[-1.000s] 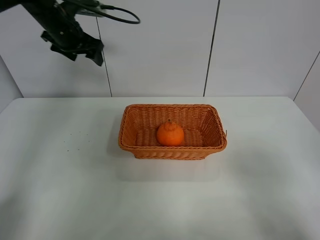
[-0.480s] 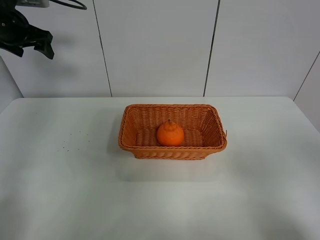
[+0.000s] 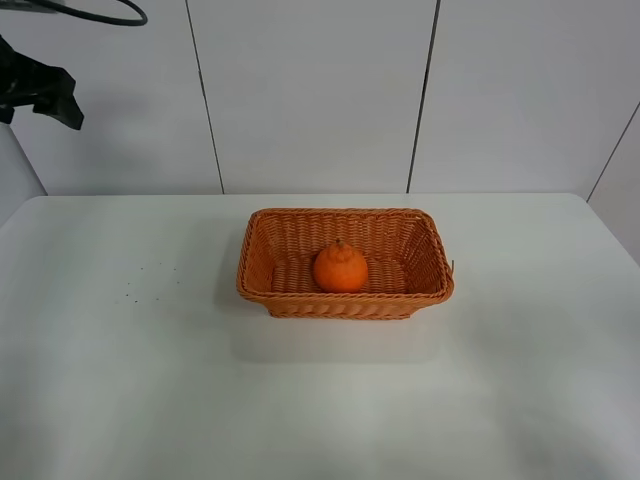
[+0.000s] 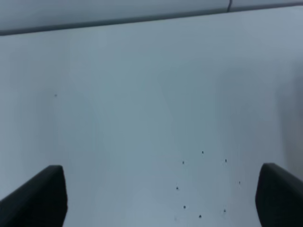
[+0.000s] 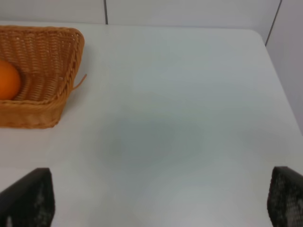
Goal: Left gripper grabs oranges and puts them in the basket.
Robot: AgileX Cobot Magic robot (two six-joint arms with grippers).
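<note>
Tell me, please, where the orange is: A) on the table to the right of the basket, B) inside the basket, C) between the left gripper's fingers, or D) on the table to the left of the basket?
B: the orange rests inside the basket, and the left gripper is open and empty.

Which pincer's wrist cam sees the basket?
The right pincer: its view catches the basket and orange. The left pincer sees only speckled table.

**Both grippers are wide open**

The left gripper (image 3: 44, 92) hangs up high at the far left, and only part of it shows. In its wrist view, its two black fingers (image 4: 35, 198) are far apart. The right gripper (image 5: 156, 201) has its fingers far apart too.
</note>
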